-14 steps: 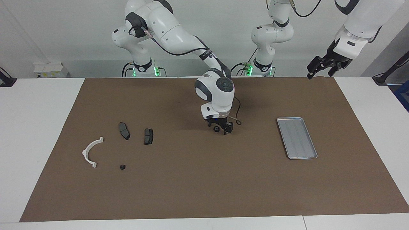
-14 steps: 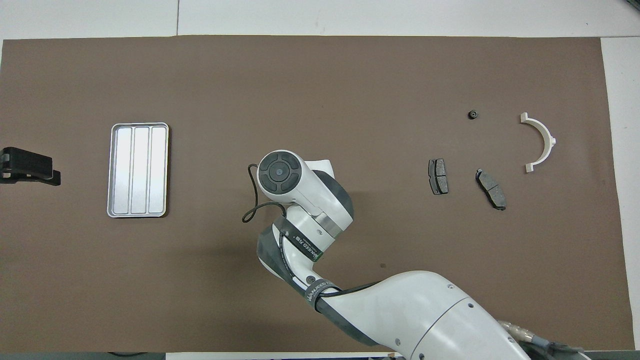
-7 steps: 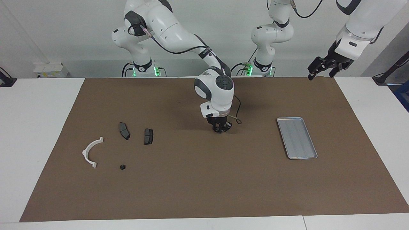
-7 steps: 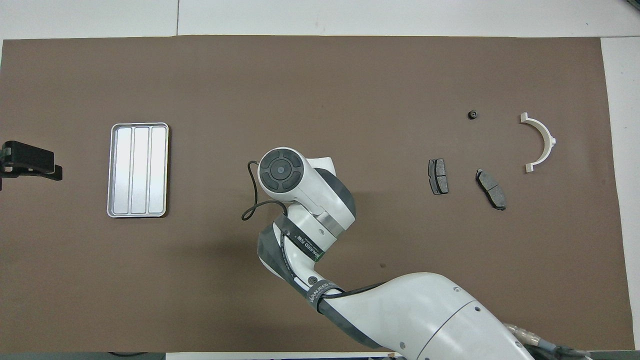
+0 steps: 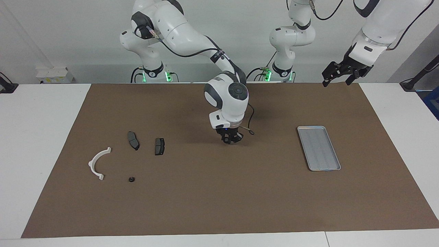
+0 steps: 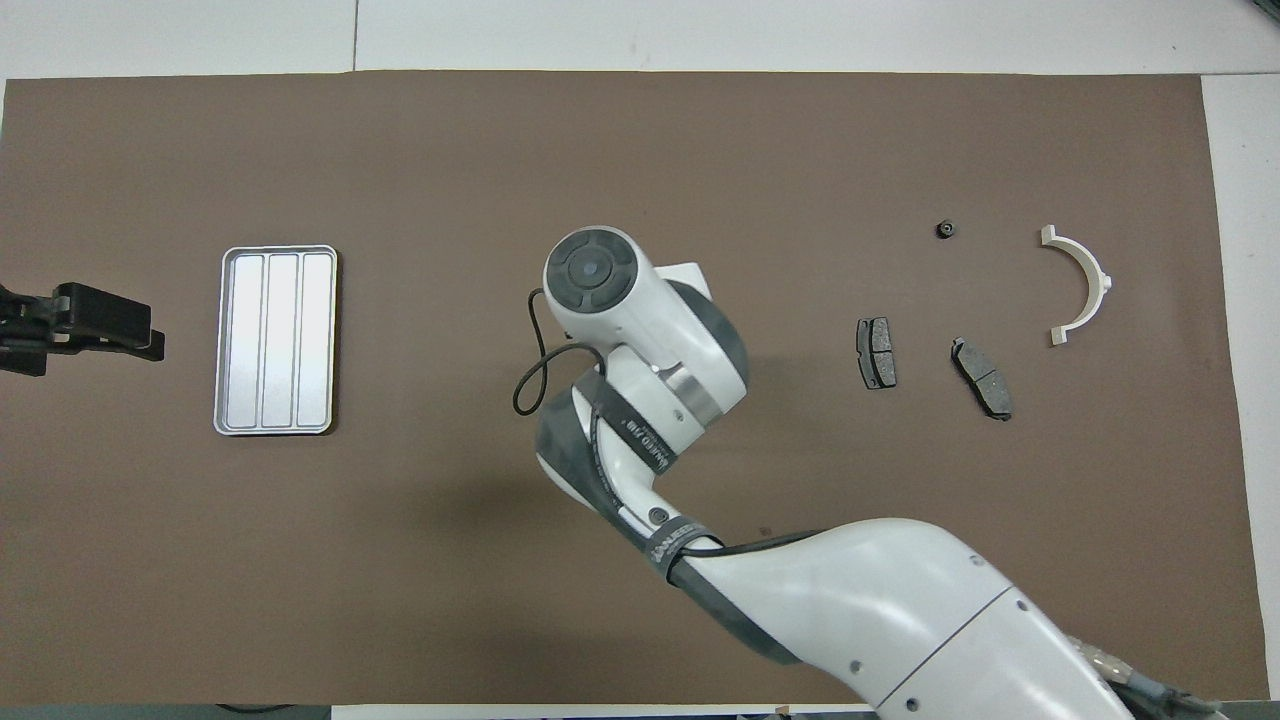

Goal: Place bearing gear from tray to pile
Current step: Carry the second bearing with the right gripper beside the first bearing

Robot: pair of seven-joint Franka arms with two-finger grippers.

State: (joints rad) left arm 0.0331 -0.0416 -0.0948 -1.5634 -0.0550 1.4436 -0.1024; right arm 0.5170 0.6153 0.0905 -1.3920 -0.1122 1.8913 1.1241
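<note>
Since a second ago, we see the right end effector (image 5: pixel 230 140) has closed on the small black gear, which lay between its open fingers on the brown mat (image 5: pixel 219 206), and has lifted and drifted toward the pile; the left end effector (image 5: pixel 337 73) has shifted slightly.

From the facing camera, the right end effector hangs over the middle of the mat, fingers pinched on the gear, which we can barely make out there. The left end effector waits, open, high above the mat's end on its own side. The tray (image 5: pixel 319 148) lies bare toward the left arm's end of the desk (image 5: pixel 37 137). At the other end sit two brake pads (image 5: pixel 133 140), a white bracket (image 5: pixel 97 163) and another small black gear (image 5: pixel 131 179).

From overhead, the right arm's wrist hides its end effector and the gear. The left end effector (image 6: pixel 80 322) is beside the tray (image 6: pixel 277 340), apart from it. The pads (image 6: pixel 876 353), bracket (image 6: pixel 1080 283) and loose gear (image 6: pixel 944 229) lie well apart from the tray.
</note>
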